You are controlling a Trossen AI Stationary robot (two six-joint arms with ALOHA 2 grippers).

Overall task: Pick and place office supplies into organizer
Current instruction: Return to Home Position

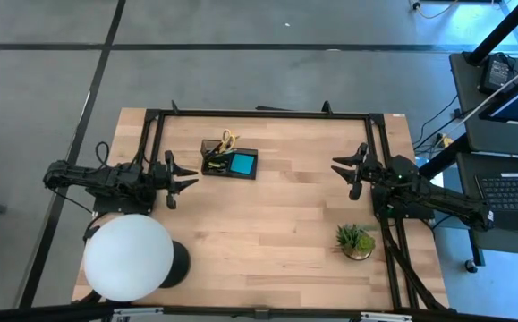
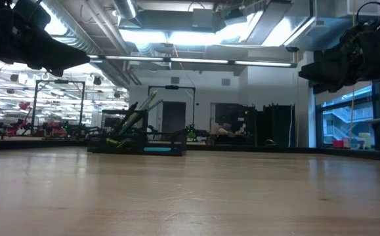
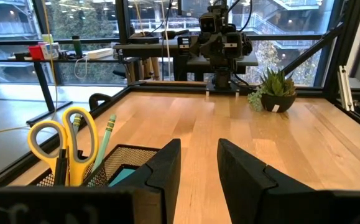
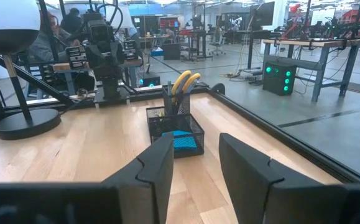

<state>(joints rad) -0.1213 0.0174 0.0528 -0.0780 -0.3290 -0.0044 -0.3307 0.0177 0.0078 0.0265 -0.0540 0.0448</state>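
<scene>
Organizer (image 1: 232,175) is sitting on the far half of the wooden table (image 1: 276,224), between the 2 grippers and nearer the left one. The left arm is reaching in low and level from the table's left edge, with the left gripper (image 1: 190,177) pointing across the table toward the right arm. Its 2 fingers are standing a little apart and gripping nothing, as the left wrist view (image 3: 198,149) is showing. The right arm is reaching in from the right edge in mirror fashion; the right gripper (image 1: 337,168) is facing left, spread slightly wider and empty (image 4: 195,146). In the low view both arms are hanging clear above the table top.

The organizer's near end is lying just beside the left gripper's fingertips without touching them, while the right gripper is waiting well apart from it. Its long axis is running roughly left to right, along the line between the grippers. The mesh cup end is facing the left arm, with yellow-handled scissors (image 1: 228,140) standing handles up and leaning; the tray end, holding the blue note pad (image 1: 242,164), is facing the right arm. A green pencil (image 3: 105,134) is leaning beside the scissors
</scene>
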